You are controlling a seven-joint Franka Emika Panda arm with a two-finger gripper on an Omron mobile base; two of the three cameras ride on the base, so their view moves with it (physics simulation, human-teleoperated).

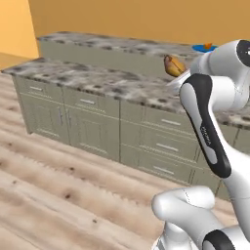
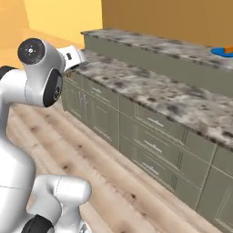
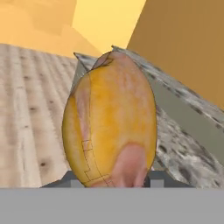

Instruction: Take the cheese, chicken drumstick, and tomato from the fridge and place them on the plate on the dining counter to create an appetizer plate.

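In the left base view, the white arm rises at the right and carries the golden-brown teardrop-shaped chicken drumstick [image 1: 174,66] in the air above the near edge of the shorter marble-topped island with olive-beige drawers [image 1: 97,80]. Behind the island runs the long dining counter with its mottled grey-brown marble top [image 1: 112,44]; near its right end lies the flat round bright blue plate [image 1: 202,48], with a small orange wedge of cheese [image 1: 208,46] on it.

In the right base view, the arm stands at the left, its white hand reaching over the island's near corner [image 2: 98,68]. The blue plate [image 2: 223,52] sits on the dining counter [image 2: 150,43] at the right edge of the picture.

In the hand view, the drumstick [image 3: 110,120] stands between the two dark finger tips of the gripper [image 3: 111,180], whose jaws are partly closed around it, gripping its lower end.
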